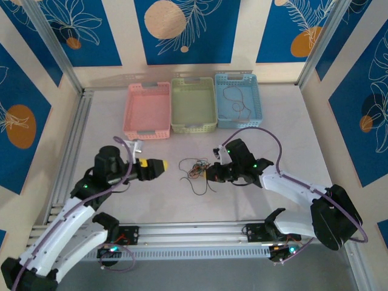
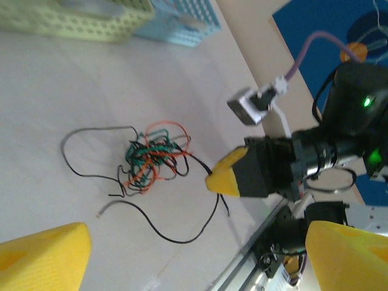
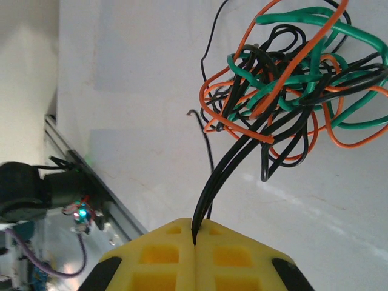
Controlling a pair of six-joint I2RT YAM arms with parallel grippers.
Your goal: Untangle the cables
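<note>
Black strands (image 3: 212,176) pinched tight in right gripper (image 3: 195,233); cable tangle (image 1: 195,169) on table (image 1: 157,197), near side of green basket (image 1: 194,104). left gripper (image 1: 162,165) wide, empty, near-left of basket. Step: first pull-out. Next, probably: left pins bundle, right draws away.

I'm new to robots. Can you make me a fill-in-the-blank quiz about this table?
1. The right hand pinches thin wires coloured ____.
2. The left hand holds its yellow fingers ____.
3. The tangled bundle of orange, green and black wires lies ____ the two hands.
4. One loose thin wire lies in the plastic basket coloured ____.
Missing: black; open; between; blue.
</note>
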